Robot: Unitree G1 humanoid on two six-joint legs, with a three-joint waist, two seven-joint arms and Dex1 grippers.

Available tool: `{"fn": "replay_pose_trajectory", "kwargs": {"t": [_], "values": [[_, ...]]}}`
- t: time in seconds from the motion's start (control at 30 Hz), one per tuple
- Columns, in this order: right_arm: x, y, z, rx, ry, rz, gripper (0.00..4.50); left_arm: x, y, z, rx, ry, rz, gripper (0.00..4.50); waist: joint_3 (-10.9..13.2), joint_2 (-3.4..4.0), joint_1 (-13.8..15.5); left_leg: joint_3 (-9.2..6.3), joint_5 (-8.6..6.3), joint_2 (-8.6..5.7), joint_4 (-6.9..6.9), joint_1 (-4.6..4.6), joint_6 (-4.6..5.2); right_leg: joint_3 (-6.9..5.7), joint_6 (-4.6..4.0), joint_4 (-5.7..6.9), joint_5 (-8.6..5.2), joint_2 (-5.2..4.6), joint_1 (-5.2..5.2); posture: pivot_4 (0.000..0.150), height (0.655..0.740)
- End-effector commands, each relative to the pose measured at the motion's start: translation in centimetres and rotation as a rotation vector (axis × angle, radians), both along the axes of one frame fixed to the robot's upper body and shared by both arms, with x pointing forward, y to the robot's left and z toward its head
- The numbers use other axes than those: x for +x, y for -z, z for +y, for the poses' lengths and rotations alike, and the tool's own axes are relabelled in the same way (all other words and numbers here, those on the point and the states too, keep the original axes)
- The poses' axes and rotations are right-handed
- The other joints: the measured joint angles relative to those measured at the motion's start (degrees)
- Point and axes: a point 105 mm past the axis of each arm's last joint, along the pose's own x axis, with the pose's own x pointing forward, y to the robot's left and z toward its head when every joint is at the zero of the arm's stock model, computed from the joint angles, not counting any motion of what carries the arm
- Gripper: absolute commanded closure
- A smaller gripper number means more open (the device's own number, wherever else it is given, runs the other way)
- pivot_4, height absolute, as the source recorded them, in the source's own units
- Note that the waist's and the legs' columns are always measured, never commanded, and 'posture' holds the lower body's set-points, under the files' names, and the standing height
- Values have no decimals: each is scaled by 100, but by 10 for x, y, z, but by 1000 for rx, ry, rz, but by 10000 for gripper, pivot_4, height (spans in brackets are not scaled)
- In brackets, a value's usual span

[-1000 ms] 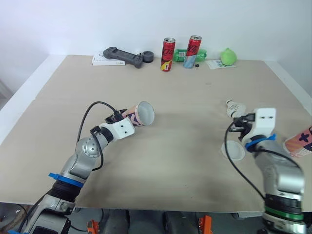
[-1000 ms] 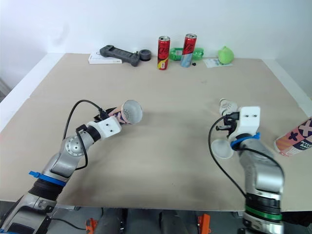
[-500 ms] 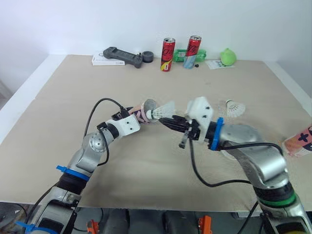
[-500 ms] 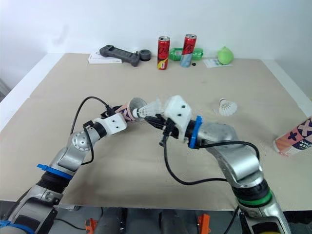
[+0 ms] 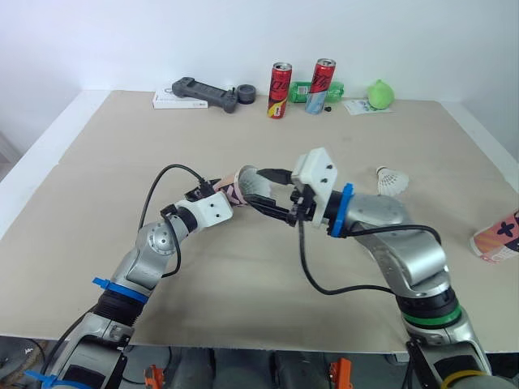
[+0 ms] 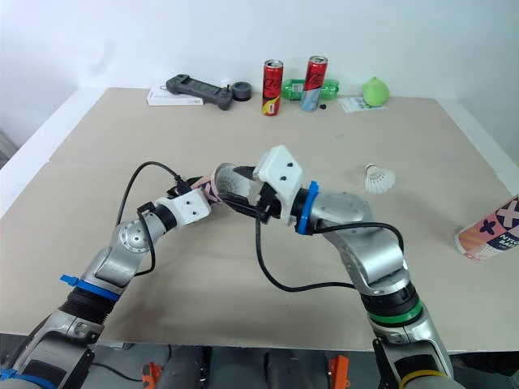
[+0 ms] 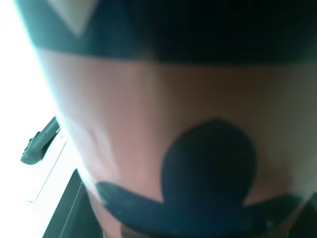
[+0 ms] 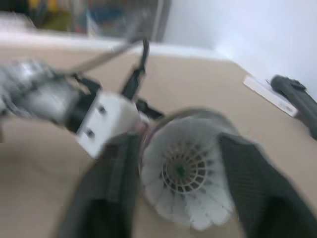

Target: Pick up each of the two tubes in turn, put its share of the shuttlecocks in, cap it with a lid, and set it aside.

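Observation:
My left gripper [image 5: 220,194] is shut on a pink patterned tube [image 5: 237,190], held tilted off the table with its mouth toward my right arm. The tube's pink and dark pattern [image 7: 148,114] is pressed close in the left wrist view. A white shuttlecock [image 8: 185,173] sits in the tube's mouth, feathers outward. My right gripper [image 5: 256,187] is open, one finger on either side of the mouth. A second shuttlecock [image 5: 392,180] lies on the table to the right. The other tube [image 5: 496,240] lies at the table's right edge.
Along the back edge stand two red cans [image 5: 280,79] [image 5: 321,86], a black controller [image 5: 203,93] on a white box, a dark tape roll [image 5: 246,94] and a green object [image 5: 379,94]. The tan table [image 5: 97,162] stretches wide on the left.
My right arm swung from the right side to the tube with a shuttlecock, pushed it into the mouth, and its fingers have spread apart. The left arm shifted the tube slightly.

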Motion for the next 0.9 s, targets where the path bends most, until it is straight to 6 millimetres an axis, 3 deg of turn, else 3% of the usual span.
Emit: {"fn": "replay_pose_trajectory", "kwargs": {"t": [0.03, 0.1, 0.17, 0.27, 0.43, 0.57, 0.9], "values": [[14, -17, -45, 91, 207, 6, 826, 0, -14, -3, -19, 15, -45, 20549, 0, 0, 3, 0, 0, 0, 0, 0, 0, 0, -1, 0, 1, 0, 0, 1500, 7400], [30, -15, -78, 144, 401, 21, 826, 0, -15, -2, -21, 11, -45, 20549, -1, -2, 8, 1, 1, -1, 0, 0, -1, 0, -5, 0, 5, -2, 0, 1500, 7400], [45, -1, -113, 165, 611, 47, 826, -1, -14, 1, -20, 5, -42, 20549, -1, -2, 8, 2, 1, -1, 0, 0, -1, 0, -4, 0, 5, -3, 0, 1500, 7400], [53, 23, -139, 174, 797, 100, 826, -2, -12, 3, -19, -1, -38, 20549, -2, -1, -5, 3, 1, -2, -1, 1, -1, 1, -7, 0, 4, -2, -2, 1500, 7400], [66, 43, -179, 214, 1080, 110, 826, -3, -11, 0, -18, 8, -35, 20549, -2, 3, -13, 3, 2, 0, -7, 2, 0, 3, -9, 2, 4, 3, -8, 1500, 7400], [75, 57, -195, 253, 1180, 165, 826, -2, -14, 2, -17, 6, -38, 20549, -2, 3, -13, 5, 3, -6, -5, 1, 0, 5, -4, 1, 6, -3, -3, 1500, 7400], [107, 64, -190, 290, 1203, 162, 826, -2, -15, 3, -17, 0, -44, 20549, -2, 3, -19, 6, 5, -5, -6, 2, 5, 7, -2, 1, 8, 0, -5, 1500, 7400]]}}
